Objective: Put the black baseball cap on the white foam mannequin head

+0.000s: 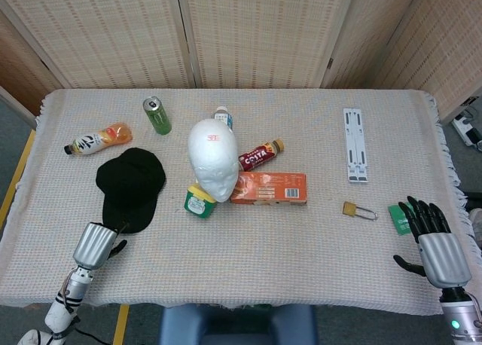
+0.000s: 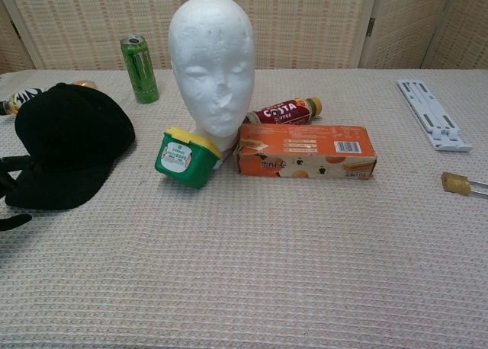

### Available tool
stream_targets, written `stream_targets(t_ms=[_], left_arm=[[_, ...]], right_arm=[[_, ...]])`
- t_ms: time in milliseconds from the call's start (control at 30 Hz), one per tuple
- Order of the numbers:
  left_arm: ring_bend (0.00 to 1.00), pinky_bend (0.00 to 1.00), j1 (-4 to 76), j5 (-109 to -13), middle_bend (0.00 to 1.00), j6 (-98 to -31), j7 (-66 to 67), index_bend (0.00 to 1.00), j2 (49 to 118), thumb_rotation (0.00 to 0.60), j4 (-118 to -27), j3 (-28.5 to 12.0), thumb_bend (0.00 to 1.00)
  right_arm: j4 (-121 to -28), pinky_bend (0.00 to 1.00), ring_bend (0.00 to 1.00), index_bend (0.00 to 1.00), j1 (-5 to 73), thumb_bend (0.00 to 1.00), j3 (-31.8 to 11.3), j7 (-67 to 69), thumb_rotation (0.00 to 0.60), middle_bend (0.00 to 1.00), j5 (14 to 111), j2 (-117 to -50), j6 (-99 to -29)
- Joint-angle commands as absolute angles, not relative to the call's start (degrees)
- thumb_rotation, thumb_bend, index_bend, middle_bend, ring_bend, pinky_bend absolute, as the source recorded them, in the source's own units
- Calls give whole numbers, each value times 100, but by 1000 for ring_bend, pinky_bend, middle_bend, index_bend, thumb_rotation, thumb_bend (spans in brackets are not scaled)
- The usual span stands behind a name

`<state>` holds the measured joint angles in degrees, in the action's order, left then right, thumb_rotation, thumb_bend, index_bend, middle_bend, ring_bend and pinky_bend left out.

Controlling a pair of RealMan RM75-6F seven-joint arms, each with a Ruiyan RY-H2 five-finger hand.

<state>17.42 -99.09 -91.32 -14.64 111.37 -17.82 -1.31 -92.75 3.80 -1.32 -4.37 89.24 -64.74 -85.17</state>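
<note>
The black baseball cap (image 1: 129, 188) lies flat on the cloth, left of the white foam mannequin head (image 1: 213, 164), with its brim toward the front edge. In the chest view the cap (image 2: 69, 143) is at the left and the mannequin head (image 2: 211, 67) stands upright, facing the camera. My left hand (image 1: 96, 243) is just in front of the brim, its dark fingers (image 2: 11, 187) spread at the brim's left edge and holding nothing; whether they touch it I cannot tell. At the table's front right my right hand (image 1: 433, 243) is empty, fingers apart.
A green tub (image 1: 199, 202) and an orange box (image 1: 269, 187) lean against the mannequin's base, with a Costa bottle (image 1: 260, 155) behind them. A green can (image 1: 157, 115) and an orange bottle (image 1: 98, 139) lie behind the cap. A padlock (image 1: 358, 209), a green card (image 1: 399, 215) and a white rail (image 1: 355, 154) are on the right.
</note>
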Motion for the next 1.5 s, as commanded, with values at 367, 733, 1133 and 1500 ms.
stream_targets(t_ms=[367, 733, 1133, 1500], left_arm=[[1000, 1000, 1865, -9630, 1000, -8718, -1626, 486, 11810, 600, -695, 5, 318], [1000, 1000, 1937, -9407, 1000, -8491, -1584, 478, 11779, 600, -585, -10, 343], [1000, 1000, 2046, -9164, 1000, -8275, -1623, 462, 11784, 600, -550, -101, 370], [1000, 1000, 2311, -8730, 1000, -8301, -1826, 546, 11841, 600, -560, -474, 464]], right_arm=[[-9446, 0, 0, 0, 383, 0, -33, -440, 600, 0, 8925, -6323, -8358], [-9682, 0, 0, 0, 392, 0, 69, -563, 600, 0, 8891, -6153, -8171], [-9774, 0, 0, 0, 390, 0, 118, -613, 600, 0, 8932, -6073, -8128], [-9860, 0, 0, 0, 413, 0, 197, -639, 600, 0, 8968, -5988, -8005]])
